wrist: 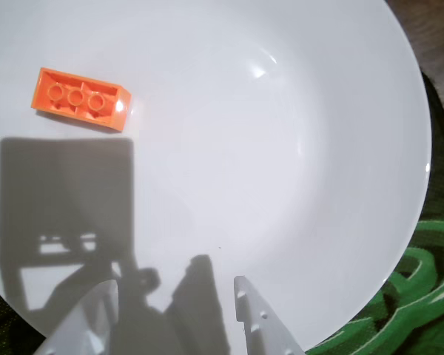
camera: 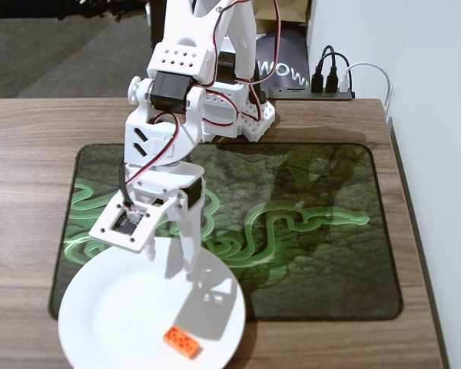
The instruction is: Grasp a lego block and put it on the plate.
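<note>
Looking down in the fixed view, we see the orange lego block (camera: 183,343) lying flat on the white plate (camera: 107,307), near the plate's front rim, studs down. Nothing is in the gripper (camera: 173,265); it hangs above the plate's rear part with the jaws spread apart, well clear of the brick. In the wrist view we see the lego block (wrist: 81,98) at upper left on the plate (wrist: 281,148), and the two white fingertips (wrist: 255,314) enter from the bottom edge with an open gap between them, empty. The arm's shadow falls across the plate between the fingers and the brick.

The plate sits half on a dark mouse mat (camera: 307,223) with a green snake pattern, half on the wooden table (camera: 31,131). We see the mat's green pattern (wrist: 399,296) at lower right in the wrist view too. The arm's white base (camera: 246,115) stands at the mat's back edge, with red wires looping over the joints. Behind it, a black power strip (camera: 315,94) with black plugs and a white cable lies against the wall (camera: 399,46). Nothing stands between gripper and brick.
</note>
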`<state>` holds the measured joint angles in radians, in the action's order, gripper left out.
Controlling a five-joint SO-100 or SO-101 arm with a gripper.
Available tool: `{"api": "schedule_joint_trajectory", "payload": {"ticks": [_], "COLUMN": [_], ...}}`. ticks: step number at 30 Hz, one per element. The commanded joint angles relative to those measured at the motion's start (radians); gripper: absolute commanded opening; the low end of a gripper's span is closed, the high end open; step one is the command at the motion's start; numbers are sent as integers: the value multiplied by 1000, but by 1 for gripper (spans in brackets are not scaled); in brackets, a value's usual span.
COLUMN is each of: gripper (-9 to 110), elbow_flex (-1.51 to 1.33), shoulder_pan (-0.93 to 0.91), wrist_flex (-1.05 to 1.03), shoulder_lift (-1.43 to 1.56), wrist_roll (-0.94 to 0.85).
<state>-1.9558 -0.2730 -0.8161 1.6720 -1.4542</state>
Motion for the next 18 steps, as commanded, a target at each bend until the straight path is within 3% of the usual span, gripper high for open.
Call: {"api": "schedule_joint_trajectory", "payload": {"ticks": [1,12,16,18], "gripper": [21,20,1,1], "elbow_flex": [38,-23,-71,-92], "shoulder_pan": [9,34,71,84], "wrist_flex": [-5,-34,-55,-66], "shoulder_lift": [41,138,224,279], "wrist_roll": [11,46,135,218]}}
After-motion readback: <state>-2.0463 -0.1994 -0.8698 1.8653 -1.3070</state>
